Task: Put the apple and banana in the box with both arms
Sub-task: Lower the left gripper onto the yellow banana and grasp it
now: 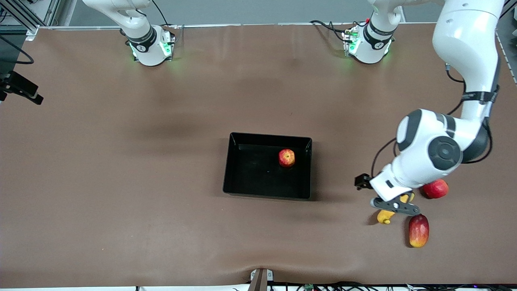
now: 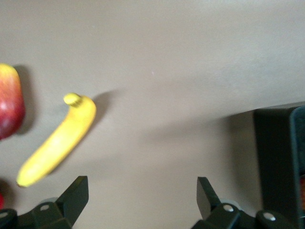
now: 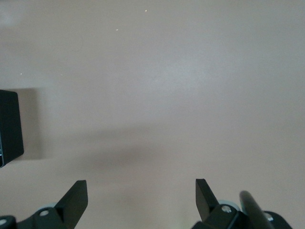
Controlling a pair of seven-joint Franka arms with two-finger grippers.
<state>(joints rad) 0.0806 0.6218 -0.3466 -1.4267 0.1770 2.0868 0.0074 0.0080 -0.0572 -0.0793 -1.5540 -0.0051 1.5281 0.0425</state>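
Observation:
The apple (image 1: 286, 157), red with yellow streaks, lies inside the black box (image 1: 242, 190) at the middle of the table. Toward the left arm's end lies the yellow banana (image 1: 385, 217), partly covered in the front view by my left gripper (image 1: 394, 206). In the left wrist view the banana (image 2: 59, 140) sits off to one side of the open left gripper (image 2: 143, 195), with only bare table between the fingers. My right gripper (image 3: 141, 193) is open over bare table, a corner of the box (image 3: 9, 126) at the edge of its view. The front view shows this gripper partly, at its far left edge.
A smooth round red fruit (image 1: 435, 188) and an oblong red-and-yellow fruit (image 1: 418, 230) lie close to the banana, under and beside the left arm. The oblong fruit (image 2: 9, 107) also shows in the left wrist view, as does a wall of the box (image 2: 281, 157).

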